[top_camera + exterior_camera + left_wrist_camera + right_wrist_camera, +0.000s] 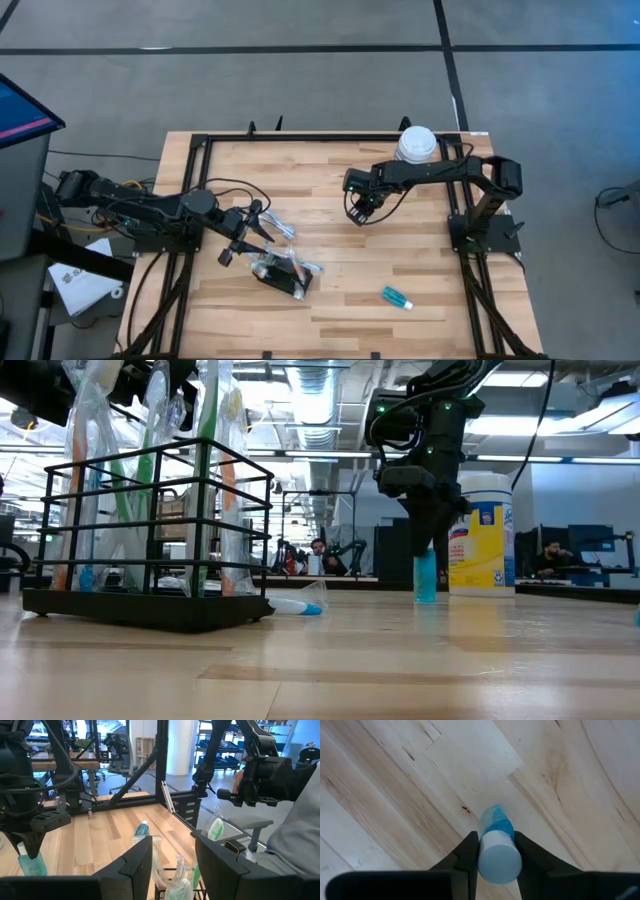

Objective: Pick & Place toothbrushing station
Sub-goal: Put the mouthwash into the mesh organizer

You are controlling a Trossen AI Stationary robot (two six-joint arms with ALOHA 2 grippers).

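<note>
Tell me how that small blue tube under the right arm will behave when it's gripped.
The blue tube stands upright on a narrow end, so it probably tips easily. Its white cap looks round and smooth, so it may slip or roll if dropped.

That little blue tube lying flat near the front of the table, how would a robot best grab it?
From straight above, I'd say, pinching the blue tube across its narrow middle. It lies flat and slanted on the bare table, so the fingers should turn to straddle it crosswise, one on each long side. Nothing stands close to it, so a top-down approach looks unobstructed. Gripping along its length would likely be too wide.
</note>
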